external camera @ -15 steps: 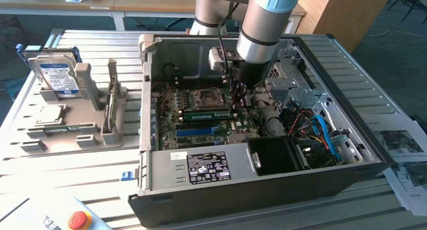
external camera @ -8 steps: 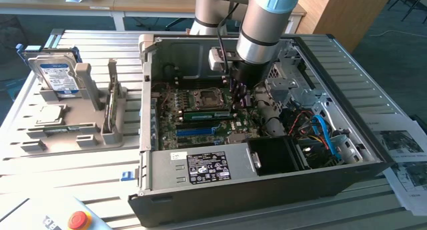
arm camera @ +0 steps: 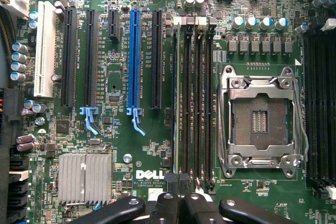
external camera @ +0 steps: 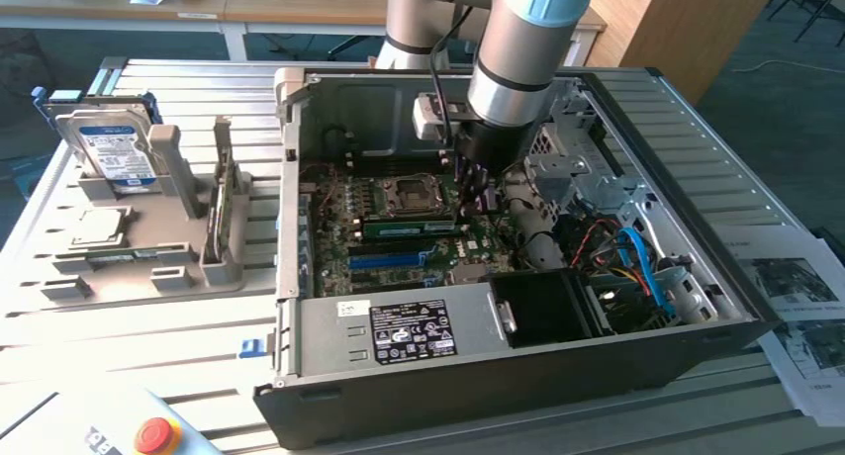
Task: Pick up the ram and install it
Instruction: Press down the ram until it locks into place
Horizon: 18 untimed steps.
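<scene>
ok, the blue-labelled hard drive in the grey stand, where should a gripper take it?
Probably by its exposed upper part, coming from above. The hard drive stands upright on edge in the grey stand, whose posts cover its lower end. Pinch across the two flat faces.

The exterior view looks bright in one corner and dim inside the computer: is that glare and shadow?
Exterior view: daylight glares on the slatted table, while the arm shades the motherboard. Wrist view: the board is evenly lit, with glints on the processor socket frame.
</scene>
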### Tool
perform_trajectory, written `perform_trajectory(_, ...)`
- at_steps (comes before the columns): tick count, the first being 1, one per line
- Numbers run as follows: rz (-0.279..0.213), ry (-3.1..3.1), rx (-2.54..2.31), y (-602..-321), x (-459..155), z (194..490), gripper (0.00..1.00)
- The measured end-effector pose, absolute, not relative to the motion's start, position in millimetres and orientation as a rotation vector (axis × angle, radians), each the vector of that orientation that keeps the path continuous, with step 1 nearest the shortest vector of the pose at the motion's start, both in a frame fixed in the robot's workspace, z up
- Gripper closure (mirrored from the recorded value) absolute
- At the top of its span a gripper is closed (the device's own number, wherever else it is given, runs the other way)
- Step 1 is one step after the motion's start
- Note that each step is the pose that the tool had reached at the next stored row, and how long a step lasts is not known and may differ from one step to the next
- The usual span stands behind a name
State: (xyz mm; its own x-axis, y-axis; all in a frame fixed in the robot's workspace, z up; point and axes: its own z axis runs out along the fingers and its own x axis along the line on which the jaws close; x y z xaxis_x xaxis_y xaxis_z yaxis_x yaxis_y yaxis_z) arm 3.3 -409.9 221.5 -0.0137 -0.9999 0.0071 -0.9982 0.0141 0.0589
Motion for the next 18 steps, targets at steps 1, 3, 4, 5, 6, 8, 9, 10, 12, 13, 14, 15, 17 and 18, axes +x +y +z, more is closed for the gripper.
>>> perform_trajectory(1, -0.057, -2.203, 2.173, -409.8, 3.4, 221.5, 0.90)
perform_trajectory(3, -0.058, -2.204, 2.173, -409.8, 3.3, 221.6, 0.90)
perform_trajectory(4, -0.058, -2.204, 2.173, -409.8, 3.3, 221.9, 0.90)
perform_trajectory(5, -0.058, -2.204, 2.173, -409.7, 3.4, 222.4, 0.90)
perform_trajectory(6, -0.059, -2.204, 2.173, -409.7, 3.3, 223.2, 0.90)
perform_trajectory(8, -0.058, -2.204, 2.173, -409.8, 3.3, 225.5, 0.90)
perform_trajectory(9, -0.058, -2.204, 2.173, -409.8, 3.3, 226.7, 0.90)
perform_trajectory(10, -0.058, -2.203, 2.173, -409.8, 3.3, 227.8, 0.90)
perform_trajectory(12, -0.059, -2.203, 2.172, -409.8, 3.3, 230.9, 0.90)
perform_trajectory(13, -0.059, -2.203, 2.172, -409.8, 3.3, 231.9, 0.90)
perform_trajectory(14, -0.059, -2.203, 2.172, -409.8, 3.3, 232.8, 0.90)
perform_trajectory(15, -0.059, -2.203, 2.172, -409.8, 3.3, 233.6, 0.90)
perform_trajectory(17, -0.059, -2.203, 2.173, -409.8, 3.3, 234.4, 0.90)
perform_trajectory(18, -0.059, -2.203, 2.173, -409.8, 3.4, 234.4, 0.90)
